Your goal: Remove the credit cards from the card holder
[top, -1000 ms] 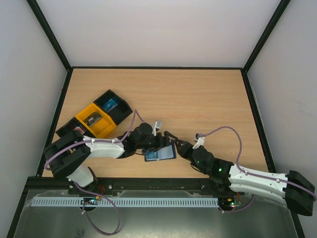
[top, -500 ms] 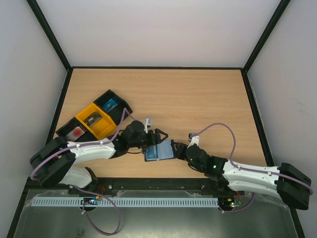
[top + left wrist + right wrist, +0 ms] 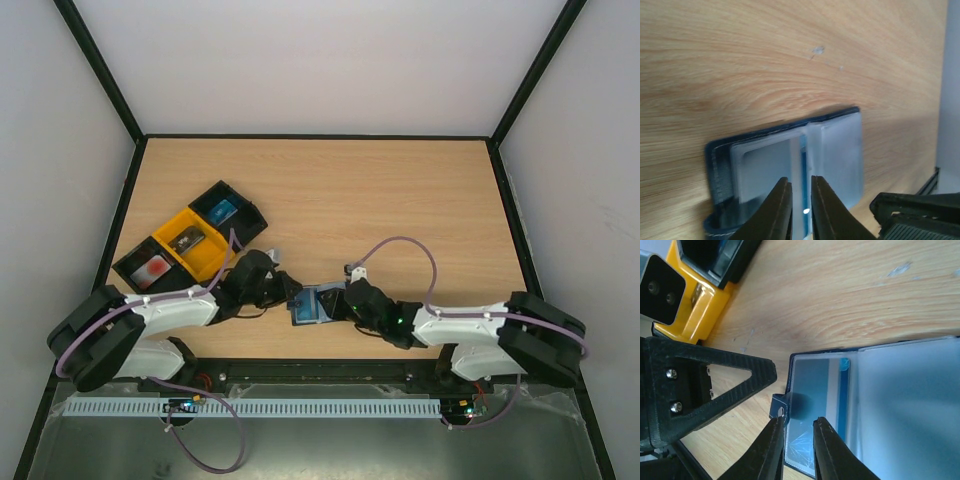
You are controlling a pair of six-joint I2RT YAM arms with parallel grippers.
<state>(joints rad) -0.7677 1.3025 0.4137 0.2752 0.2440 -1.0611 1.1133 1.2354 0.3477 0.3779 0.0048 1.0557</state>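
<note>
- The card holder (image 3: 312, 306) is laid open on the worktop (image 3: 400, 200).
- The left claw (image 3: 800, 181) is closing at its left edge.
- The right claw (image 3: 798, 421) is part open above it.

Overhead light is falling evenly on the table (image 3: 400, 200), shadows showing soft. Wrist views are blurring near the fingertips (image 3: 781, 210); card holder (image 3: 900, 405) sleeves are glaring pale.
</note>
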